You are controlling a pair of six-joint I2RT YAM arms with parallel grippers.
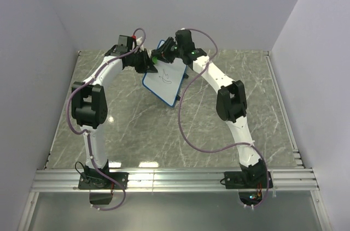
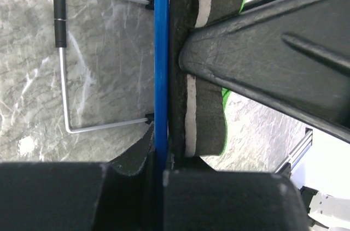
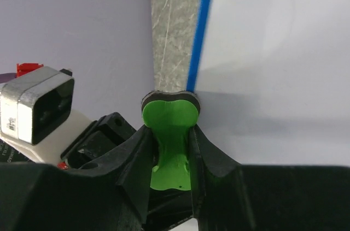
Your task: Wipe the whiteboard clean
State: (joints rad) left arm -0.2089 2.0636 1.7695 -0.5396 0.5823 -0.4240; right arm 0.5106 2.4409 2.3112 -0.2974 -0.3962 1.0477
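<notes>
Top external view: the whiteboard sits tilted at the far middle of the table, caught between both grippers.
The left gripper is clamped on its blue rim. The right gripper pinches a green eraser pressed to the white face near its top corner. The wire stand shows only from the left wrist, and the scribbles show as dark loops on the white face.
</notes>
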